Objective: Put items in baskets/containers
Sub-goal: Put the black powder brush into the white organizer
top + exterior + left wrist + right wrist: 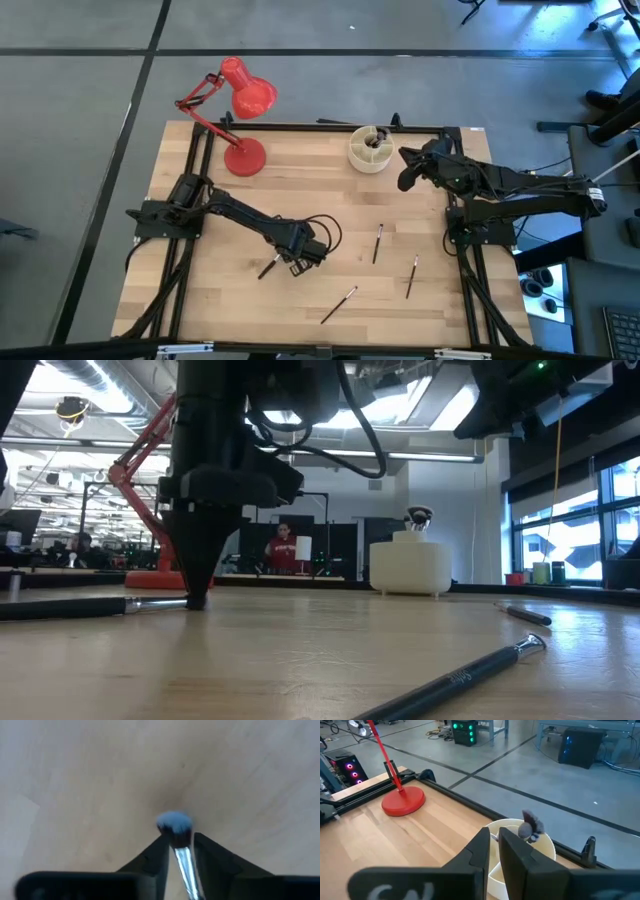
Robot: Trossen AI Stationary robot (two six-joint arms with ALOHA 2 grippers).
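Observation:
My left gripper point(297, 259) points down at the table's middle, slightly open around a makeup brush point(268, 267) that lies flat on the wood. In the left wrist view its pale bristle head point(174, 823) shows just past the fingers. My right gripper point(405, 168) hovers shut beside the cream-white cup organiser point(369, 149) near the far edge and holds nothing. A brush with grey bristles point(532, 825) stands in the cup. Three more brushes point(378, 243), point(411, 276), point(338, 305) lie on the table toward the near right. My left gripper has the brush between its two slightly open fingers point(159, 857) at the shiny ferrule point(182, 856), just behind the bristle head. The fingers come from above, pointing down, and lie across the brush. The handle point(90, 606) rests on the table.
A red desk lamp point(243, 120) stands on its round base point(245, 157) at the far left. A black frame rail point(320, 126) runs along the far edge. In the low view one loose brush point(460, 678) lies close in front. People and desks show in the room behind.

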